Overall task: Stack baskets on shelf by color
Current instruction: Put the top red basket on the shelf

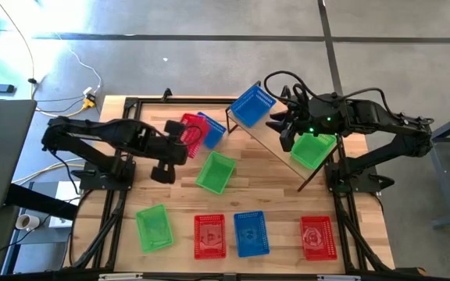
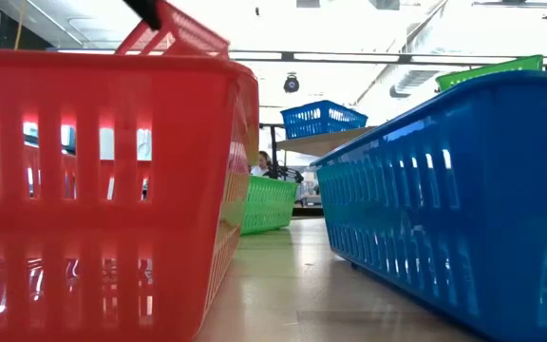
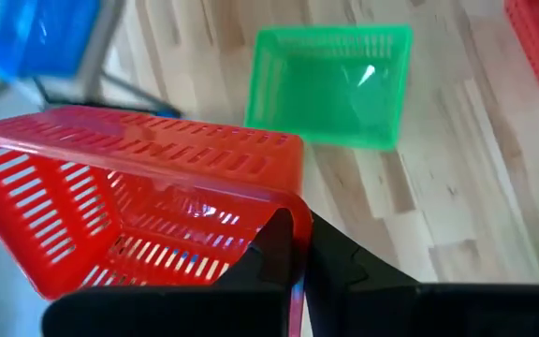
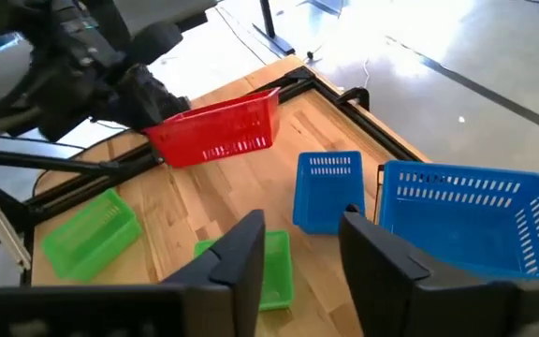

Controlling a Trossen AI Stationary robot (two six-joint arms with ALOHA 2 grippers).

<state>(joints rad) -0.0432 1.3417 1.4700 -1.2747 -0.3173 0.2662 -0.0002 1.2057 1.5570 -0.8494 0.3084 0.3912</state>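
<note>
My left gripper (image 1: 180,134) is shut on a red basket (image 1: 194,133), held above the table beside a blue basket (image 1: 212,129) that is tipped up. The shelf (image 1: 276,144) runs slantwise at the far right. It carries a blue basket (image 1: 252,105) at its far end and a green basket (image 1: 312,148) toward its near end. My right gripper (image 4: 298,253) hovers open above the shelf between those two. Another green basket (image 1: 215,172) sits mid-table. A green (image 1: 153,226), a red (image 1: 209,234), a blue (image 1: 250,232) and a red basket (image 1: 317,236) line the near edge. My left gripper pinches the red basket's wall at its rim, near a corner (image 3: 293,211), one finger inside the basket and one outside. The fingers come from the table's left. The basket is lifted clear and tilted, with its open side turned partly sideways (image 2: 174,33).
Black frame rails (image 1: 112,211) run along the tabletop's edges. The stretch of table (image 1: 280,203) between the mid-table green basket and the near row of baskets is bare wood. Cables and a desk (image 1: 2,148) lie beyond the left edge.
</note>
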